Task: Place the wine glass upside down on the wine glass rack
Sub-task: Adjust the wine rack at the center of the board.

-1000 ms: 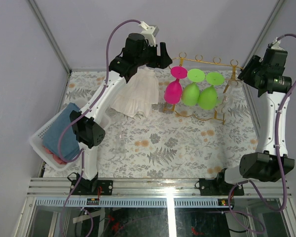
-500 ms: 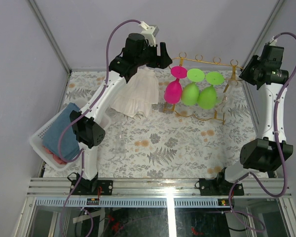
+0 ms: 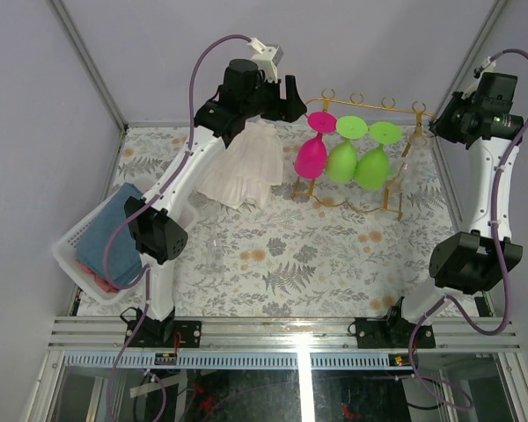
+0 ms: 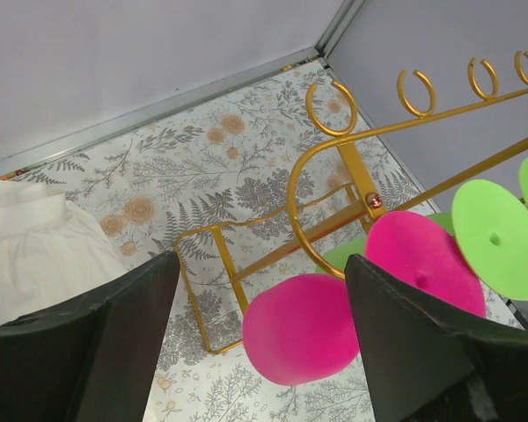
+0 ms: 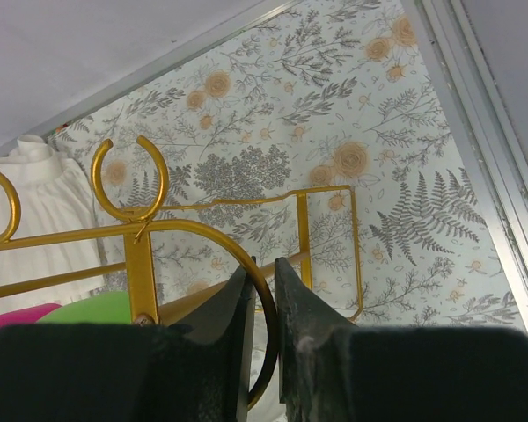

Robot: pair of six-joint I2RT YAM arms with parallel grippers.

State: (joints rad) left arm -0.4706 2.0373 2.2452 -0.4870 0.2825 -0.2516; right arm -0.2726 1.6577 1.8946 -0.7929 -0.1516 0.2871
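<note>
The gold wire rack [image 3: 370, 107] stands at the back of the table, with a pink glass [image 3: 310, 158] and two green glasses [image 3: 341, 163] hanging upside down from it. A clear wine glass [image 3: 407, 158] hangs bowl-down at the rack's right end. My right gripper [image 3: 433, 127] is at that end, its fingers nearly together [image 5: 262, 264] around the rack's gold rail. The rack's curved rail [image 5: 141, 255] runs through the narrow gap. My left gripper [image 3: 297, 104] hovers open and empty [image 4: 262, 264] above the pink glass [image 4: 304, 330] at the rack's left end [image 4: 361, 176].
A white pleated cloth [image 3: 242, 163] lies left of the rack under the left arm. A white basket [image 3: 70, 251] holding a blue cloth [image 3: 110, 224] sits at the table's left edge. The metal frame edge [image 5: 475, 114] runs close on the right.
My right arm has moved down and back toward the rack's right end. The rack and its hanging glasses have shifted slightly toward the back. The left arm has hardly moved.
</note>
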